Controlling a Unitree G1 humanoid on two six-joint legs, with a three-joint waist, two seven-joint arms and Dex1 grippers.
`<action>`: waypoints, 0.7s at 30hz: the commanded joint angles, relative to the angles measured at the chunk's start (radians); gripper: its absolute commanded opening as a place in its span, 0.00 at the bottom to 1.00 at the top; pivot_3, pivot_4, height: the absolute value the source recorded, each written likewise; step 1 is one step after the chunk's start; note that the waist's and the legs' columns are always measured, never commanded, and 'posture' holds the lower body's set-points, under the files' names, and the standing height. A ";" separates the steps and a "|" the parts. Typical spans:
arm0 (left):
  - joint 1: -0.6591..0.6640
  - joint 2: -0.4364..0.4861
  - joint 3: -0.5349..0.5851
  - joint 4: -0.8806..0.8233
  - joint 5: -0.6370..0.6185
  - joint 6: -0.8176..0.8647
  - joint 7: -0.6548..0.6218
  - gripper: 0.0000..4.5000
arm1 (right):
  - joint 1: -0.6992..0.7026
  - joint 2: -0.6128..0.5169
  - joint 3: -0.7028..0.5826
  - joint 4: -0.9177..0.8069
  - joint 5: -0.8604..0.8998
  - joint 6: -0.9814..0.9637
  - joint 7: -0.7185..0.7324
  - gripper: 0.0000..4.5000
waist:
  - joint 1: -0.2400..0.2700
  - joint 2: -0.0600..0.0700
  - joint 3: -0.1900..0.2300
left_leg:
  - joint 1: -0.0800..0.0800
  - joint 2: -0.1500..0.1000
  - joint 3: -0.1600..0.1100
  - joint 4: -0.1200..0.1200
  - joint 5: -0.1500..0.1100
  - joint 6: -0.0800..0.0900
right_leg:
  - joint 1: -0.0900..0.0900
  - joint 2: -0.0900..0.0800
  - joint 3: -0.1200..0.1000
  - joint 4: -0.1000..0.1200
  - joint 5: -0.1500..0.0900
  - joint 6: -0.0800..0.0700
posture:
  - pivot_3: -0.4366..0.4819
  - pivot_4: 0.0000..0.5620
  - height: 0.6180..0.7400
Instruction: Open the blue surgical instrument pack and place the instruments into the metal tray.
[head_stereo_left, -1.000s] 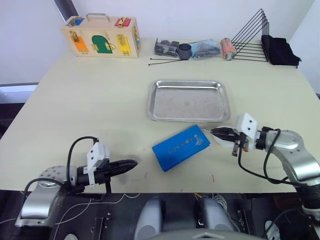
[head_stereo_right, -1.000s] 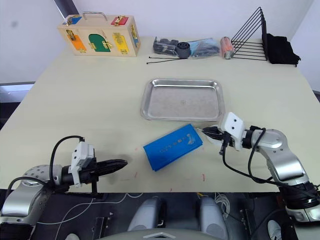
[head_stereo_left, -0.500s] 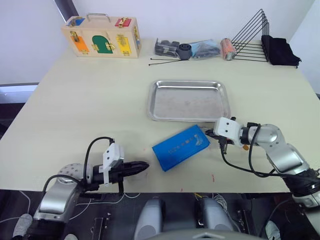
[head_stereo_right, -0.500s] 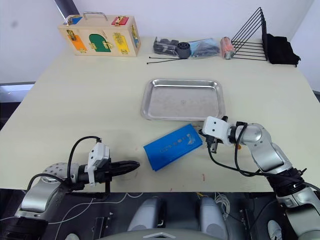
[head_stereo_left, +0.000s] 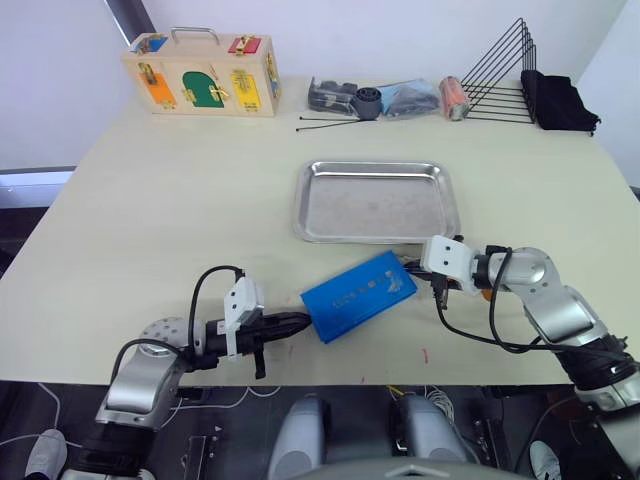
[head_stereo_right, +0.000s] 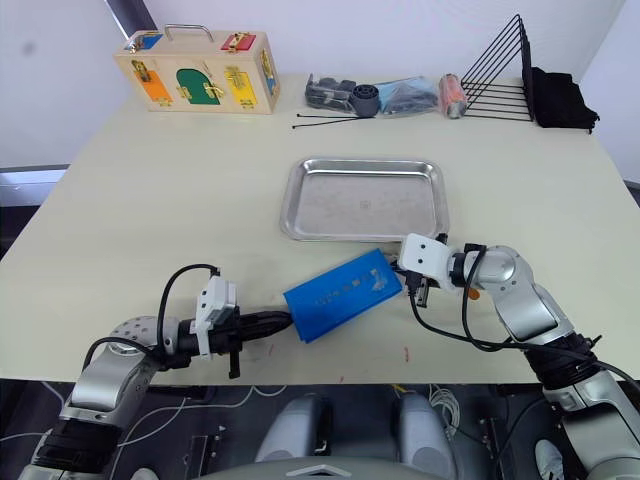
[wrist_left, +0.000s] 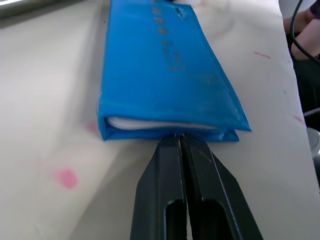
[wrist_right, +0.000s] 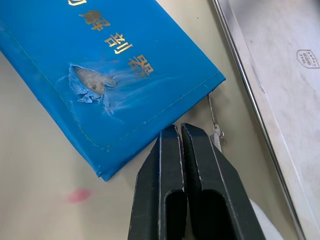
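The blue surgical instrument pack (head_stereo_left: 358, 295) lies flat and closed on the table, just in front of the metal tray (head_stereo_left: 375, 232), which holds nothing. My left gripper (wrist_left: 179, 138) is shut, its tips touching the pack's near left end, where a white inner layer shows at the fold. Shut as well, my right gripper (wrist_right: 177, 129) has its tips at the edge of the pack's right corner, between pack and tray. A scuffed tear (wrist_right: 92, 82) marks the pack's blue cover. The instruments are hidden.
A wooden latch box (head_stereo_left: 203, 78) stands at the back left. Dark parts and a bag (head_stereo_left: 375, 98), long black rods (head_stereo_left: 325, 123), a black wire rack (head_stereo_left: 505, 85) and black cloth (head_stereo_left: 560, 100) line the back edge. A thin white cord (wrist_right: 216, 133) lies by the pack's corner.
My left gripper has slid right along the table until its tips reached the pack's end. My right gripper has moved left to the pack's right corner. The pack has barely shifted.
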 joint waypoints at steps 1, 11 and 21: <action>-0.013 -0.014 -0.010 0.007 0.002 -0.010 0.006 0.03 | 0.005 0.005 -0.004 -0.015 0.009 -0.008 0.010 0.02 | -0.001 0.000 0.000 | 0.000 0.000 0.000 0.000 0.000 0.000 | 0.000 0.000 0.000 0.000 0.000 0.000 | 0.48 0.27 1.00; -0.050 -0.031 -0.009 0.051 0.017 -0.025 0.015 0.03 | 0.062 -0.006 -0.016 -0.113 0.105 0.044 0.105 0.02 | 0.001 0.000 0.000 | 0.000 0.000 0.000 0.000 0.000 0.000 | 0.000 0.000 0.000 0.000 0.000 0.000 | 0.48 0.27 1.00; -0.190 -0.065 -0.041 0.184 0.080 -0.089 0.003 0.03 | 0.190 -0.049 -0.082 -0.228 0.208 0.133 0.141 0.02 | 0.006 0.000 -0.001 | 0.000 -0.001 -0.001 0.000 0.000 0.000 | 0.000 0.000 -0.001 0.000 0.000 0.000 | 0.48 0.27 1.00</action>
